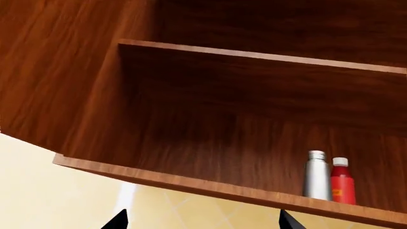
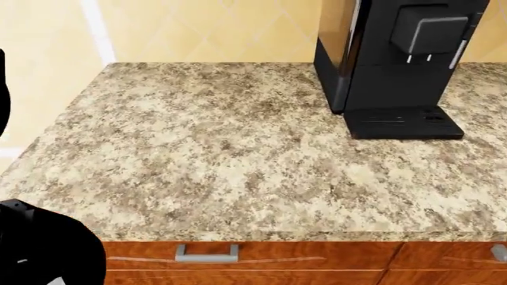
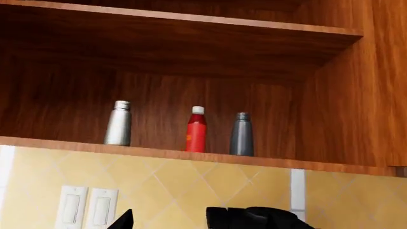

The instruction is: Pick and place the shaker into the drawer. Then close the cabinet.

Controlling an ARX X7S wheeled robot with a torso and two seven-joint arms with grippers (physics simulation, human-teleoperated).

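Pincer (image 3: 190,222) below shelved bottles (image 3: 196,130)

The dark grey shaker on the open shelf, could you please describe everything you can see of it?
The shaker is a small dark grey cylinder with a dull metallic sheen and a narrower rounded cap on top. It stands upright near the front edge of the wooden shelf, beside the cabinet's side wall, with a gap between it and the red bottle. Nothing grips or touches it but the shelf. It shows only in the right wrist view.

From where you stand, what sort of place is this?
Most likely a kitchen: a granite countertop carrying a black coffee machine, wooden drawer fronts below it, and bottles on an open wall shelf.
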